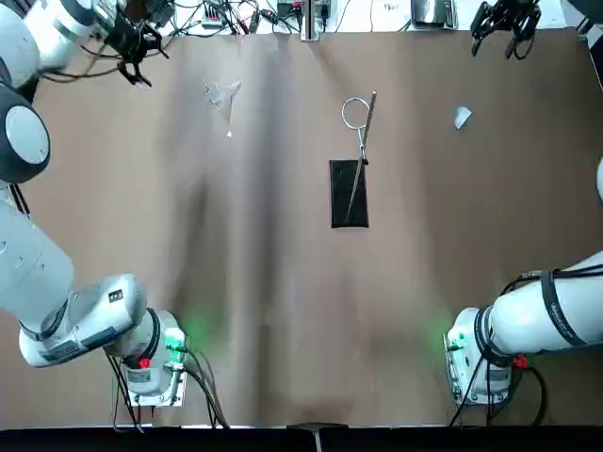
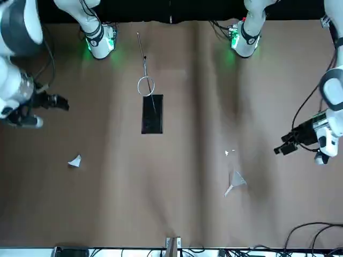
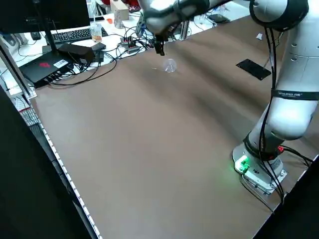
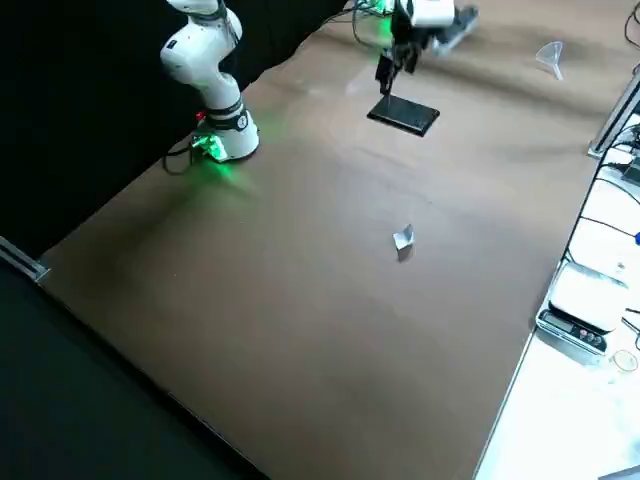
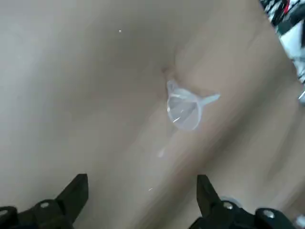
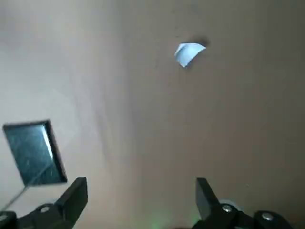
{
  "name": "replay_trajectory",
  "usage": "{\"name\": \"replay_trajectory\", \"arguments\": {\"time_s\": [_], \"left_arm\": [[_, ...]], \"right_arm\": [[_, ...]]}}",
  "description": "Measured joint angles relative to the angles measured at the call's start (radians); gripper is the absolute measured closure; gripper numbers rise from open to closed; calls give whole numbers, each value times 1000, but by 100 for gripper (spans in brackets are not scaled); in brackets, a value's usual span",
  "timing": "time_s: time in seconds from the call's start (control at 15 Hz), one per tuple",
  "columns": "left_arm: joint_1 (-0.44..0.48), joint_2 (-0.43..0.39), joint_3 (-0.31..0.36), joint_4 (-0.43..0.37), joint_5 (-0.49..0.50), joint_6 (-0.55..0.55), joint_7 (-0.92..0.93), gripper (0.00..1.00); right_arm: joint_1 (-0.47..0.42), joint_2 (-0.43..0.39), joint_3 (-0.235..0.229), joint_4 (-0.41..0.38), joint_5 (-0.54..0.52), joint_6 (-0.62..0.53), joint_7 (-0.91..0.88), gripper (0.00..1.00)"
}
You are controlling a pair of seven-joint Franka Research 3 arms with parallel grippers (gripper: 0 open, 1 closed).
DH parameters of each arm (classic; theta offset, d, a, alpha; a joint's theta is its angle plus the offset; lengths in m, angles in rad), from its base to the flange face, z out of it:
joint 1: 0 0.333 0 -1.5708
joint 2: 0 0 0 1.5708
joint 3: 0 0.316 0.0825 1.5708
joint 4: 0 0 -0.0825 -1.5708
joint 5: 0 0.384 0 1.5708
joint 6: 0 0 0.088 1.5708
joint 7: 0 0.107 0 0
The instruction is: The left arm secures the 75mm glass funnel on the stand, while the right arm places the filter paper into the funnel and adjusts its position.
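Brown covering (image 1: 283, 311) is spreading under the clear funnel (image 5: 185, 109), which is lying on its side, apart from the stand (image 1: 350, 193). The left claw (image 5: 143, 188) is hovering open near it; careless closing risks rolling or chipping the glass. The right claw (image 6: 142, 191) is waiting open; excess pressure risks crushing the paper (image 6: 189, 53), lying apart.

The brown, paper-covered flat table (image 1: 283, 358) bears a clear glass funnel (image 1: 223, 97), a black rectangular stand with metal rod and ring (image 1: 350, 193), and a folded white filter paper (image 1: 462, 117).
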State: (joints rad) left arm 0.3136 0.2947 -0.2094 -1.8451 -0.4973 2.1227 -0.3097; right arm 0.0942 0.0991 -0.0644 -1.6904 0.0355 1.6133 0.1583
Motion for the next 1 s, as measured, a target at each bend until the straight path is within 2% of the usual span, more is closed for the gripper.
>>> {"name": "replay_trajectory", "arguments": {"time_s": [0.27,0.53,0.73,1.0], "left_arm": [[-20,75,-14,-32,-247,172,-15,0],[-106,141,-19,-31,-443,338,-70,0],[-188,212,-20,-17,-523,478,-90,0],[-216,291,-20,0,-540,539,-94,0]], "right_arm": [[-16,132,0,-2,0,122,116,0],[-67,211,0,-1,0,231,132,0],[-104,257,0,0,1,285,205,0],[-133,320,0,1,35,366,318,0]]}}
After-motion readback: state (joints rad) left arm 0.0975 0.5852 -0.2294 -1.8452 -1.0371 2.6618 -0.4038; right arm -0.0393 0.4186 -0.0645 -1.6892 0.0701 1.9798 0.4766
